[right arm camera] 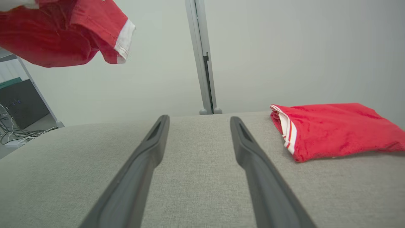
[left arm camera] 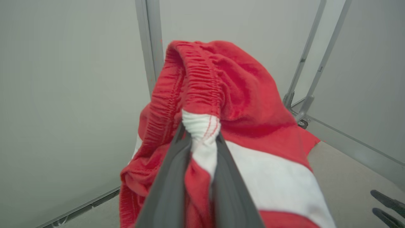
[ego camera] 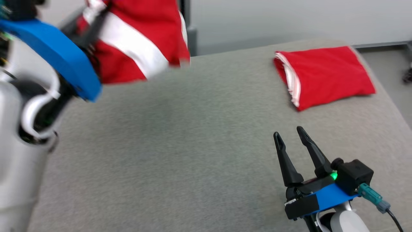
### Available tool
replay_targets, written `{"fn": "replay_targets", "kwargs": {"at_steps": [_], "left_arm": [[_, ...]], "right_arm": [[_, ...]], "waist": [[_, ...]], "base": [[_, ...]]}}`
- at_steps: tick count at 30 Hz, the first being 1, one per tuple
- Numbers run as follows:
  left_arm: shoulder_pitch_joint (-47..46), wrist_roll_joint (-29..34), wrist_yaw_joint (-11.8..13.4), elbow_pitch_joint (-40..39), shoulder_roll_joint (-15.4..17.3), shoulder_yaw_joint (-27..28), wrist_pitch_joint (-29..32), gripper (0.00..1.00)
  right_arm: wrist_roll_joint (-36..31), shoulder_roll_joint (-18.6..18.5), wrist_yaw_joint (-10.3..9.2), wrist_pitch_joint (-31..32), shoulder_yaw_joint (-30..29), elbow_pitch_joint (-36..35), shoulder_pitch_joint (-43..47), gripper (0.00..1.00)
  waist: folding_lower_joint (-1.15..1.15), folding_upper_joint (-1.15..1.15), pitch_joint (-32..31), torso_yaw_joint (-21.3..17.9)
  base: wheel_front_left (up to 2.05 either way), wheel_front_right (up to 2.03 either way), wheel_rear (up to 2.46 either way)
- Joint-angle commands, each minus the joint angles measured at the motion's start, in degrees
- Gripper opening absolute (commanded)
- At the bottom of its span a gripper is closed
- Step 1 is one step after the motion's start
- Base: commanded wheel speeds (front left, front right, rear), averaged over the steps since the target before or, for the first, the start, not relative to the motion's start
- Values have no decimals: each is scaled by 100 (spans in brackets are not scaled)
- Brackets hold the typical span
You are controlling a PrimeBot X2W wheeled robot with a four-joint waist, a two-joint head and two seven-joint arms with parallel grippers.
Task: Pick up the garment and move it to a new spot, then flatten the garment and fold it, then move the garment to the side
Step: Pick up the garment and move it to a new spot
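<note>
Jaws, left: your left gripper (left arm camera: 201,129) has them drawn nearly together on the garment (left arm camera: 243,95), pinching a bunched white bit of the waistband between the two fingers. In the left wrist view the gathered red elastic band arches over the fingertips, and the red cloth with its broad white stripe hangs down on both sides of the fingers.

Jaws, right: your right gripper (ego camera: 288,131) has them spread wide with nothing between them. It sits low at the near right of the table (ego camera: 180,135), fingers pointing toward the far edge. The fingers do not touch the grey cover.

Garment position: held up off the table at the far left, clear of the surface. In the head view it is blurred, next to the blue part of the left arm. In the right wrist view its lower edge, with a white hem at one corner, hangs high at the upper left, well above the table.

Further out: a folded red cloth (ego camera: 325,75) lies flat on the far right of the table, white-striped edges facing left, well apart from the garment and beyond the right gripper. A grey post (right arm camera: 202,63) stands behind the table's far edge against a pale wall.
</note>
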Motion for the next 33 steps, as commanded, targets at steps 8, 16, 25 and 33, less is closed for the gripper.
{"fn": "replay_targets", "kwargs": {"at_steps": [8, 16, 25, 33], "left_arm": [[1011, 194, -4, 255, -413, -898, -362, 0], [1617, 610, 104, 1668, -1016, -1406, -1311, 0], [1874, 576, 256, 2700, -1687, -1308, -2649, 100], [2382, 527, 255, 2276, -1643, -1027, -3876, 100]], "right_arm": [[186, -1, 3, -87, -83, 74, 41, 100], [141, -1, 3, -111, -306, 50, 127, 100], [113, -4, 3, -35, -494, 24, 164, 100], [-81, -5, 3, 118, -869, -149, 301, 100]], "waist": [[0, 1, -119, -617], [0, 1, -47, -553], [0, 1, -201, -93], [0, 1, -460, 287]], "base": [[0, 0, 0], [0, 0, 0], [0, 0, 0], [0, 0, 0]]}}
